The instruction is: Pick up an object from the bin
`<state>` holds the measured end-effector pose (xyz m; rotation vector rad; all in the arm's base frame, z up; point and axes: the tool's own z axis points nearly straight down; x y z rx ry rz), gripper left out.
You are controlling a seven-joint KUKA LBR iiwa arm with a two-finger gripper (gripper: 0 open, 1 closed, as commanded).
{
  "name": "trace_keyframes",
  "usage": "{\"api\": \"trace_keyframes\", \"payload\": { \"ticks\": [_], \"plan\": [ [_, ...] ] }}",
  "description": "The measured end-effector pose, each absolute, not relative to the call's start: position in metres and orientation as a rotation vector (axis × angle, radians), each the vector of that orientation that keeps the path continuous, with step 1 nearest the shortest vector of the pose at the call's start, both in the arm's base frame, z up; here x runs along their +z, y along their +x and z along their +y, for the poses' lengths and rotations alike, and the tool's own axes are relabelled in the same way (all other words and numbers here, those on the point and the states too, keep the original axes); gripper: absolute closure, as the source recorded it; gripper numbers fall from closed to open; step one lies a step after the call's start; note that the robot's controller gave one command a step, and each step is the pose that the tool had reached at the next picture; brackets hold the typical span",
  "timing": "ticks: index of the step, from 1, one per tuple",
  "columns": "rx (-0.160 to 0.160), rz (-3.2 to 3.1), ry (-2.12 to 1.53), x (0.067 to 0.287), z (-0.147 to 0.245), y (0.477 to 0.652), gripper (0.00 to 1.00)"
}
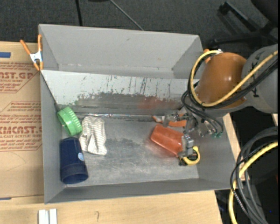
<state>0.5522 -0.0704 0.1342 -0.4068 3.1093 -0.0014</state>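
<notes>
We log the grey bin [130, 50]. At its left wall a dark blue cup [73, 161] lies on its side. Right of centre lies an orange-red block [164, 139], with the hand [186, 146] low against its right edge; released or clenched, we cannot tell. Beside the cup are a crumpled white cloth [94, 134] and a green cap [68, 120].
</notes>
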Motion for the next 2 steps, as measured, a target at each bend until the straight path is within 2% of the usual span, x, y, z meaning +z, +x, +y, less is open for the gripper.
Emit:
{"api": "trace_keyframes", "payload": {
  "ticks": [1, 2],
  "plan": [
    [0.001, 3.135, -0.176, 0.0717, -0.0666, 0.5702, 1.0],
    [0.001, 3.135, -0.176, 0.0717, -0.0666, 0.5702, 1.0]
  ]
}}
